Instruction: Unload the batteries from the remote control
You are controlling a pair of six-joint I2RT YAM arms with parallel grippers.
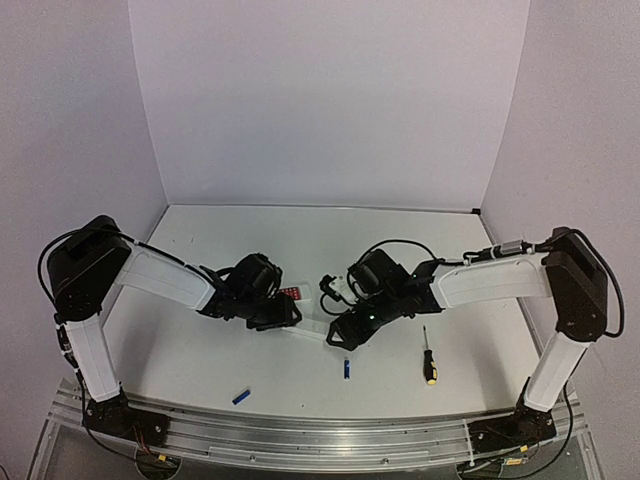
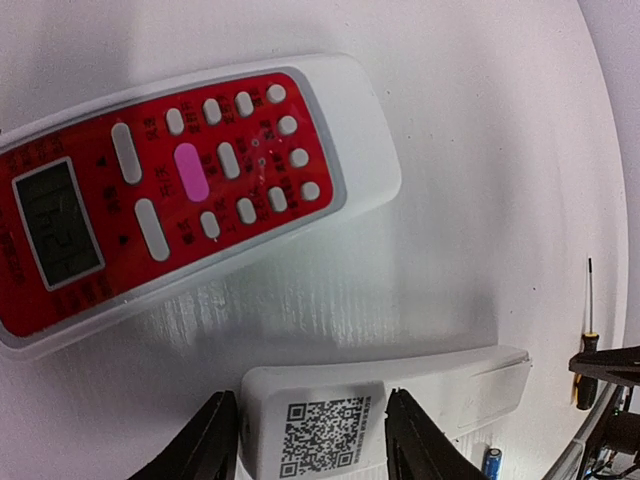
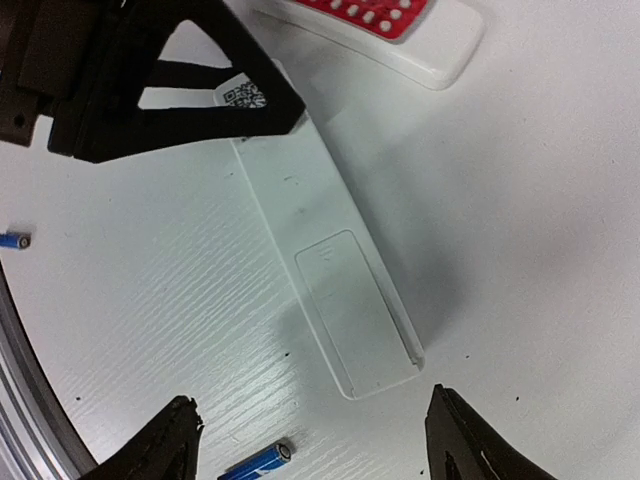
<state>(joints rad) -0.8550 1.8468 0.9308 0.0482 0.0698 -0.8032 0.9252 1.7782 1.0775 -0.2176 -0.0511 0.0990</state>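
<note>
Surrounding white remote [image 3: 330, 270], red remote [image 2: 170, 190], screwdriver [image 1: 428, 360], 2 batteries [image 1: 346, 369]

The left arm [image 1: 165, 277] and right arm [image 1: 492, 282] reach inward, low. The left claw [image 2: 310, 425] is half open around the remote control [image 2: 470, 385]; the right claw [image 3: 312, 400] hangs spread wide.

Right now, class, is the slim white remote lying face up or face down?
Face down. The white remote control shows its QR-code sticker and closed battery cover upward; no buttons or screen are visible.
</note>
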